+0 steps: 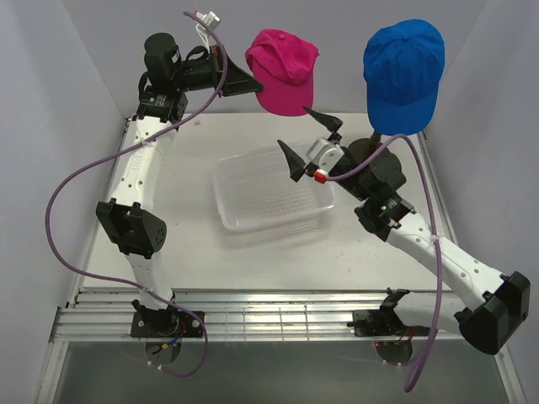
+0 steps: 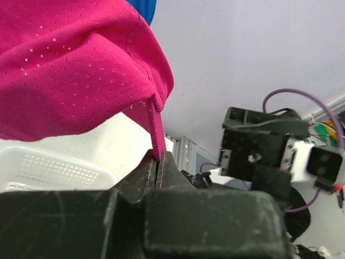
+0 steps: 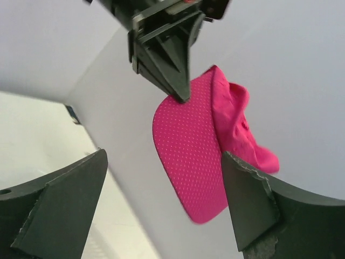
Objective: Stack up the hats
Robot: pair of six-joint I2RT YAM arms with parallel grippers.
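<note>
My left gripper [image 1: 245, 82] is shut on the edge of the magenta-red cap [image 1: 282, 69] and holds it in the air at the back of the table. In the left wrist view a thin strip of the cap [image 2: 70, 70] runs down into the closed jaws of that gripper [image 2: 158, 160]. The blue cap [image 1: 404, 74] sits high at the back right, covering what it rests on. My right gripper [image 1: 308, 140] is open and empty, below and between the two caps. In its wrist view the right gripper [image 3: 161, 162] faces the magenta cap's brim [image 3: 194, 156]. The black and dark green caps are out of view.
A clear plastic tray [image 1: 244, 168] lies in the middle of the white table, just below the right gripper; its wall also shows in the left wrist view [image 2: 54, 167]. A dark stand [image 1: 368, 150] shows under the blue cap. Grey walls close in the back and sides.
</note>
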